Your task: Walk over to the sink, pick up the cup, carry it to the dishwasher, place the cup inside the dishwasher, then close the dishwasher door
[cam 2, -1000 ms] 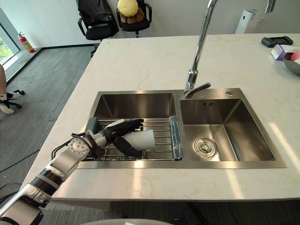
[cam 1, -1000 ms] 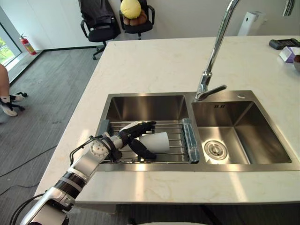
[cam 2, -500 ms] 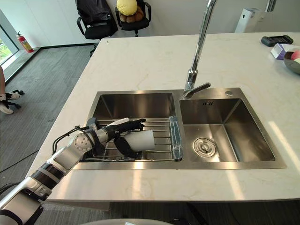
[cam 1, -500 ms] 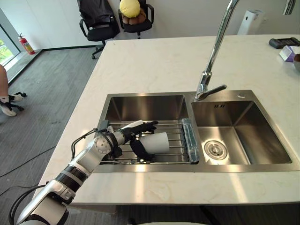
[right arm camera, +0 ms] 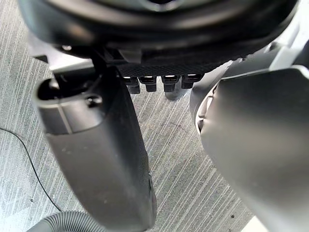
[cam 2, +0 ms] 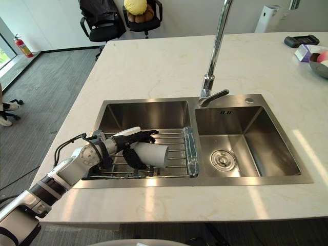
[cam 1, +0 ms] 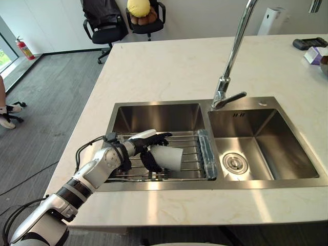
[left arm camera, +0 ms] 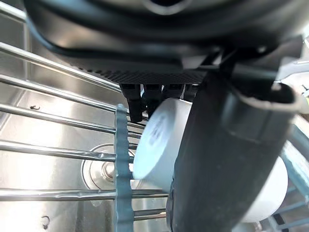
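Left hand (cam 1: 141,148) clamps round the cup (cam 1: 171,158), seven o'clock off the tap (cam 1: 230,56) — not yet lifted, I'd say. Carry, loading, door-closing remain — right hand (right arm camera: 96,145) slack.

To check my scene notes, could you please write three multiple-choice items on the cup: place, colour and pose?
1. Where is the cup? A) counter B) rack over the left basin C) right basin
2. Its colour? A) white B) red C) black
3. Its pose? A) upright B) on its side C) upside down
Key: 1B, the cup sits on the rack over the left basin; 2A, its wall is white; 3B, it lies sideways in the left hand's grip.
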Tool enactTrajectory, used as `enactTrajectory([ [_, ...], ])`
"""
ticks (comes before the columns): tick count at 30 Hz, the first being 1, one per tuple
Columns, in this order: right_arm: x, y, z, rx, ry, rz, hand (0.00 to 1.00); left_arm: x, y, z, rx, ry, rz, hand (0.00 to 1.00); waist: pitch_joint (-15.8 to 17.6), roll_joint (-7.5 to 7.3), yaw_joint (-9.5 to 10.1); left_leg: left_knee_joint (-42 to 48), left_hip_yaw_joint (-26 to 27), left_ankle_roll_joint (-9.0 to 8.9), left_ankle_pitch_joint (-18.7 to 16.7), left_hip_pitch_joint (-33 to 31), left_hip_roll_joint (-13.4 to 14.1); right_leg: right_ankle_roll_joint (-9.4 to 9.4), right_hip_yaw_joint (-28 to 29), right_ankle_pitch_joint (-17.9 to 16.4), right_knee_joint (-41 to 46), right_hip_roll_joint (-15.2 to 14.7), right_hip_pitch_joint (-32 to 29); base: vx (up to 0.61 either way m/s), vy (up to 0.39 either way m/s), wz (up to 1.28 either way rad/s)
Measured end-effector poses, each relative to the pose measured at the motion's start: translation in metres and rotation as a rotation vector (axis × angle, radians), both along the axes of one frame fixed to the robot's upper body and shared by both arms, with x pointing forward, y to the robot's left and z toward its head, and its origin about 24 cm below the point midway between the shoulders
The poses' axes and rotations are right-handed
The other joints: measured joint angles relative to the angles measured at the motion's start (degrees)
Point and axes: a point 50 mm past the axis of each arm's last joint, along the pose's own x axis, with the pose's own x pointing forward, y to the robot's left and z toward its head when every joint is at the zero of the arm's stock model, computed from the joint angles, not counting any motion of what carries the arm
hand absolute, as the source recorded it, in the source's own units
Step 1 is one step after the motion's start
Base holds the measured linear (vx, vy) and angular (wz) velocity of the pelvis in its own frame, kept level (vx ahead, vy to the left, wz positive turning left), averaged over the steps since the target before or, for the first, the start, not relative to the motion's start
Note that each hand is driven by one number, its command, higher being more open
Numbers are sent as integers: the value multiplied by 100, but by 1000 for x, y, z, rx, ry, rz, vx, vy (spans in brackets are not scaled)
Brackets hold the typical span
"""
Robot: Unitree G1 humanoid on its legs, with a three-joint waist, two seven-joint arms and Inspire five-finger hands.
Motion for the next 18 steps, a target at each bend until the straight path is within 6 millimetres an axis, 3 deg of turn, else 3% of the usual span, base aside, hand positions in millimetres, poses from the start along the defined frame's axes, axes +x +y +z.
enactTrajectory([
  [5, 3, -3, 1, -11, 2, 13, 100, -3, -4, -1, 72, -97, -44, 0, 31, 48, -68, 0, -30, -2, -1, -2, 0, 14, -29, -9, 0, 1, 18, 0, 0, 1],
  [18, 10, -6, 3, -27, -15, 58, 100, -25, -4, -19, 62, -332, -137, 0, 77, 95, -107, 1, -51, -7, -13, -14, -1, 20, -51, -12, -2, 2, 21, 0, 0, 0],
])
